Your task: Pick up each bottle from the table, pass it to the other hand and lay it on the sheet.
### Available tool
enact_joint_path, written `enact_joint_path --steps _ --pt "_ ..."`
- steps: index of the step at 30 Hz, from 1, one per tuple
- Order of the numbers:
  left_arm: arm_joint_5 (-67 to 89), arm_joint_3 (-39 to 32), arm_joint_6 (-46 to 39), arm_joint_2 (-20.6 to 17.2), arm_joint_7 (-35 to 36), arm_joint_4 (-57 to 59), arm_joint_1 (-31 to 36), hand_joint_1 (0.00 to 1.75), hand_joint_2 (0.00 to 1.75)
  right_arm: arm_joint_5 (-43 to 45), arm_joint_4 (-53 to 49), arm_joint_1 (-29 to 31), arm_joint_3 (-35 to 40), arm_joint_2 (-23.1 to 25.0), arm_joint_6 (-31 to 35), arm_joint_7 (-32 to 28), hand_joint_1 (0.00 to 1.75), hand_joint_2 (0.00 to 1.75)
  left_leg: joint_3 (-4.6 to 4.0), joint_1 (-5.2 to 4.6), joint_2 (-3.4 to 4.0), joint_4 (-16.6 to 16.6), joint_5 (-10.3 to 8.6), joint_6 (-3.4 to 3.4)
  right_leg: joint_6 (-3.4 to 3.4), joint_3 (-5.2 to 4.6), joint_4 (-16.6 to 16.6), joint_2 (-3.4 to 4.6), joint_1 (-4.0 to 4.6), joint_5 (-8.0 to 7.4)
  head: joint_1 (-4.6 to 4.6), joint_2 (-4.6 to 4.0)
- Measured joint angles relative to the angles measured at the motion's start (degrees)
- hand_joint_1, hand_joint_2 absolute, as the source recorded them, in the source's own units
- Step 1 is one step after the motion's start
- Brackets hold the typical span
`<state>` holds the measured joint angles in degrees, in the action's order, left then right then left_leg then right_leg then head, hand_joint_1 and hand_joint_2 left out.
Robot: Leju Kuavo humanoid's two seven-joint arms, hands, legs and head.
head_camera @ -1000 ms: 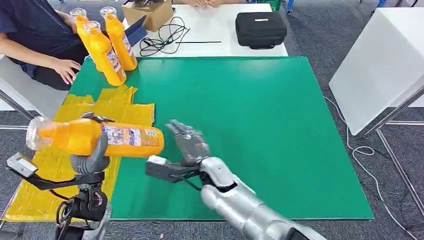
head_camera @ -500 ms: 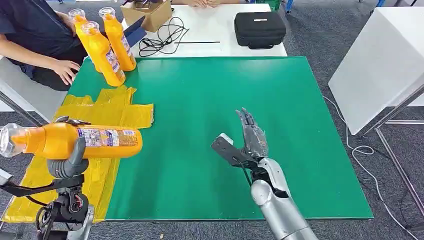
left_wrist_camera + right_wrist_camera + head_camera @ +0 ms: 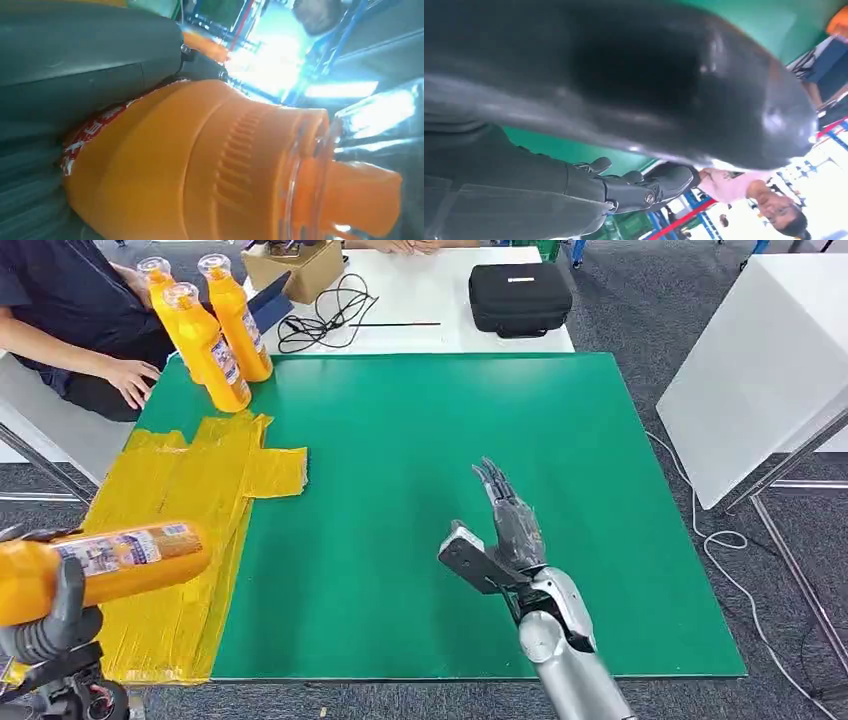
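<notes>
I count 4 orange bottles: 3 upright [image 3: 205,345] at the far-left corner of the green surface [image 3: 420,440], 1 held bottle [image 3: 100,565] lying sideways in my left hand [image 3: 45,625], w/ fingers wrapped round it, above the near end of the crinkly yellow sheet [image 3: 180,490]. Right hand [image 3: 508,525] empty, fingers straight & apart, over the surface's middle; 1 person's hand [image 3: 130,378] at the far-left edge

Lab or test room – green table [image 3: 420,490], cables [image 3: 325,315], equipment case [image 3: 520,298]
</notes>
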<state>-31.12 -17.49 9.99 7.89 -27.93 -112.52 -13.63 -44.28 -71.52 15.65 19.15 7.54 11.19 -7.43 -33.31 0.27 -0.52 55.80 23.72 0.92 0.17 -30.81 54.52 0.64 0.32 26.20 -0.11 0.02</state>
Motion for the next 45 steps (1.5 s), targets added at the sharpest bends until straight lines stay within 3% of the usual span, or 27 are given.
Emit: enact_joint_path --steps 17,25,27,30,33,38,45 --pt "6.94 -11.65 3.12 9.66 -0.55 -11.82 -7.25 1.75 1.75 4.68 -3.21 -0.34 5.16 -0.61 -2.08 -1.05 0.00 0.00 0.00 0.00 0.00 -0.02 0.03 0.01 0.00 0.02 0.00 0.00 0.01 0.02 0.02 0.00" --pt "38.18 -13.37 -8.58 10.64 -11.44 -13.85 -10.23 1.75 1.75 9.07 -3.21 -0.04 7.98 -2.28 -1.40 -2.03 0.00 0.00 0.05 0.00 -0.06 -0.01 0.02 0.01 0.00 0.03 0.00 -0.05 0.00 0.01 0.02 0.00" --pt "46.77 -12.65 -15.82 9.39 -11.85 -13.68 -10.39 1.75 1.75 10.03 -3.28 -0.14 8.20 -3.43 -0.65 -2.52 0.00 0.00 0.08 0.00 -0.04 0.00 0.02 0.02 0.00 0.02 -0.02 -0.04 -0.01 0.01 0.04 0.00" --pt "60.54 -6.00 -36.59 3.33 -12.02 -9.15 -10.29 1.75 1.75 11.63 -4.88 -1.35 8.15 -6.23 0.83 -3.43 0.00 0.00 0.10 -0.01 -0.08 0.01 0.02 0.02 0.00 0.01 -0.04 -0.08 -0.03 0.01 -0.02 0.00" --pt "70.50 0.71 -45.98 -2.08 -11.26 -1.73 -6.98 1.75 1.75 13.88 -6.41 -1.72 8.04 -8.61 0.98 -3.65 0.00 0.00 0.13 -0.01 -0.07 0.00 0.01 0.03 0.00 0.09 -0.03 -0.11 -0.01 0.00 0.02 0.00" --pt "81.39 8.90 -49.05 -6.39 -9.81 10.42 -0.69 1.75 1.75 15.52 -8.94 -3.04 7.43 -12.26 0.98 -3.89 0.00 0.00 0.22 -0.05 -0.08 0.02 -0.03 0.08 0.07 0.20 -0.03 -0.08 -0.07 -0.06 0.00 0.00" --pt "92.37 13.93 -49.20 -6.69 -11.96 21.49 5.47 1.75 1.75 16.00 -11.72 -5.53 5.79 -15.04 0.98 -4.11 0.00 0.00 0.20 -0.10 0.02 0.03 -0.02 0.13 0.09 0.17 -0.03 -0.01 -0.13 -0.07 -0.02 0.00"
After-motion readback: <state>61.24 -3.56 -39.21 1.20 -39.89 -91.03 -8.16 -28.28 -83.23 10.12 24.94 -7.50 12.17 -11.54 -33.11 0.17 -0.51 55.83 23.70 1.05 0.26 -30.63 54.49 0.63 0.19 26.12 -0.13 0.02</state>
